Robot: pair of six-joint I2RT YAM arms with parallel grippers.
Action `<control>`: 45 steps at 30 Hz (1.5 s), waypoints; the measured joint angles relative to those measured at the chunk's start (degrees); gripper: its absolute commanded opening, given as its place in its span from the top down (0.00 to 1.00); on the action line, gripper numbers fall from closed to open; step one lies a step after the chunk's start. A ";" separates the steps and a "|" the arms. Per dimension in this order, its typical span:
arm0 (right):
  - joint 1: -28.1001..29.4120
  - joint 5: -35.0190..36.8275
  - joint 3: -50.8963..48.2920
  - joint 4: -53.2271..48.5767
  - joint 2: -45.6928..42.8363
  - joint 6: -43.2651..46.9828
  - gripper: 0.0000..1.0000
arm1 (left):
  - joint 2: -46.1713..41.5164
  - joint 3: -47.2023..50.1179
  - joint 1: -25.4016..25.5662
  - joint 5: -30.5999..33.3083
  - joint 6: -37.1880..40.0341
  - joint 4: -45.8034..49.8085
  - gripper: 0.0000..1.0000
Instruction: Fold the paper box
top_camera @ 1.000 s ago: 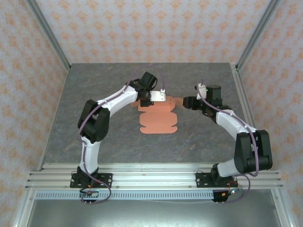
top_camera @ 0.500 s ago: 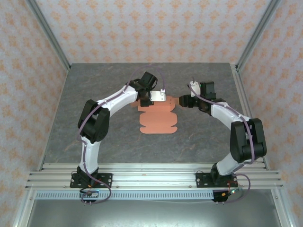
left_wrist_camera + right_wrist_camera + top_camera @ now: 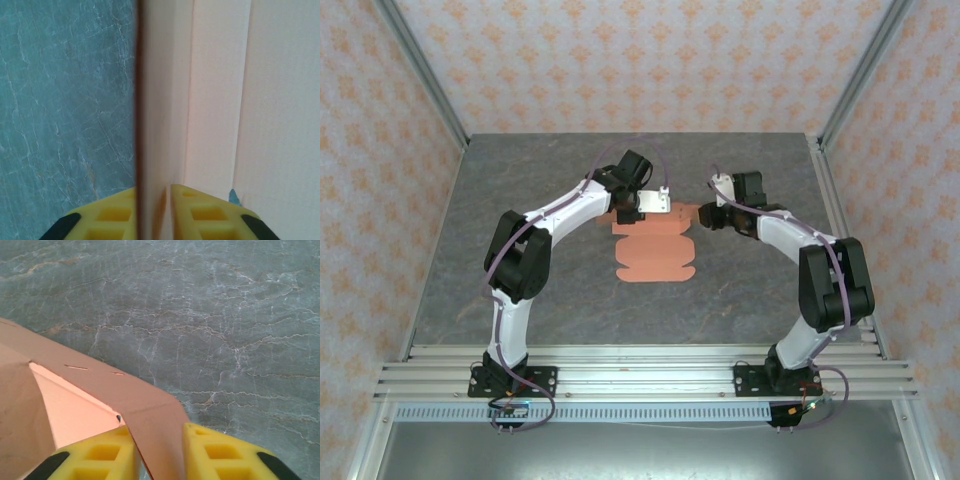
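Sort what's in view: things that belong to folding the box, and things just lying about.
Job: paper box; left end effector and right end effector, each with cardboard between its fingers.
Just there: grey table; patterned walls; metal rail.

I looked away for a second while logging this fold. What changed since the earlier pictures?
The right gripper moved left to the paper box and closed on its right flap, its elbow swinging forward. The left gripper kept pinching the raised panel; the sheet's near part stayed flat.
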State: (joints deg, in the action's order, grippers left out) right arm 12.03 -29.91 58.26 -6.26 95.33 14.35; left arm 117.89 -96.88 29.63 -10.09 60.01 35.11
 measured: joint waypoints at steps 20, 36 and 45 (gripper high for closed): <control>4.33 9.66 -1.55 4.22 -0.37 6.93 0.97 | -12.72 -0.39 -2.91 -16.98 -8.24 3.04 0.41; 4.33 11.56 -3.48 7.74 -1.38 6.93 0.97 | 7.96 -29.05 -5.62 -11.69 -42.10 12.33 0.52; 4.33 11.72 -3.48 8.02 -1.38 6.93 0.97 | 12.57 -30.01 -5.62 -12.20 -44.00 20.02 0.60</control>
State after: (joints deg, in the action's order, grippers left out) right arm 16.36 -18.20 54.78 1.76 93.95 21.28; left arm 130.45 -126.89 24.01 -22.28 16.01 55.13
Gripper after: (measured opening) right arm 0.039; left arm 0.403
